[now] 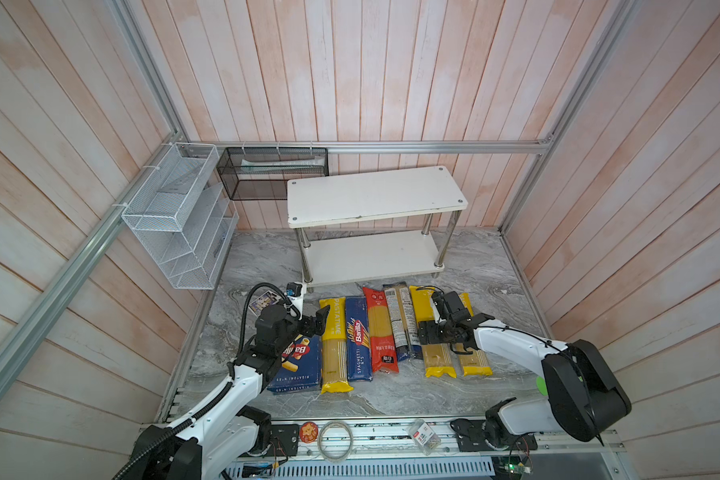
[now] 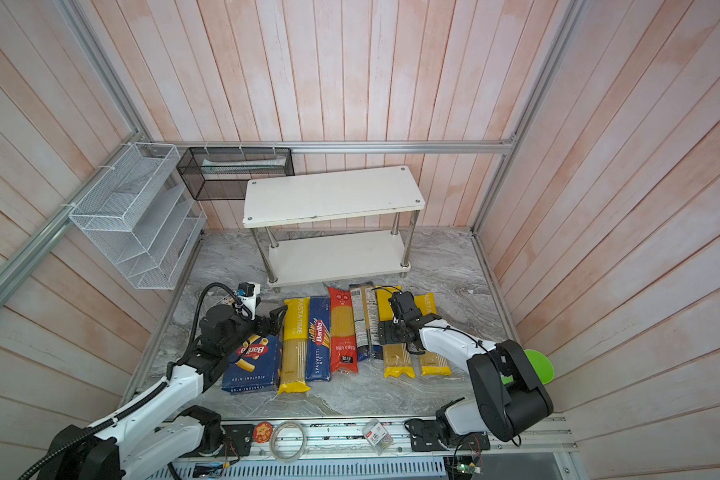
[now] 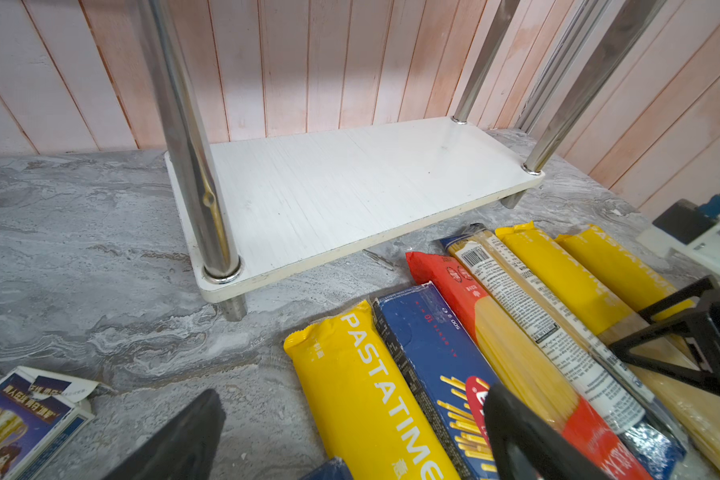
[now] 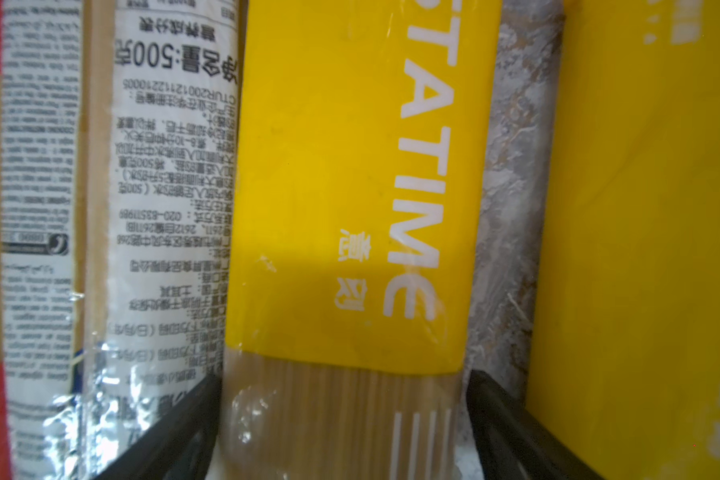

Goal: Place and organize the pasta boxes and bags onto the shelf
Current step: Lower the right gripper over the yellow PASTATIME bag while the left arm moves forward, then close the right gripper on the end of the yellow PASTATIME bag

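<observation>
Yellow PASTATIME bag [image 4: 329, 166] is straddled by the right gripper [image 4: 344, 380], jaws spread wide, a finger beside each long edge. The left gripper [image 3: 352, 395] is held spread near the spaghetti box [image 3: 425, 353]; the shelf [image 3: 350, 187] is seen beyond its fingertips.

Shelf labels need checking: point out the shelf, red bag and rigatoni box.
shelf [image 1: 375, 195], in a top view, on its bare top board.
red bag [image 1: 380, 332], in a top view, on its clear window.
rigatoni box [image 1: 302, 372], in a top view, on its blue face.
</observation>
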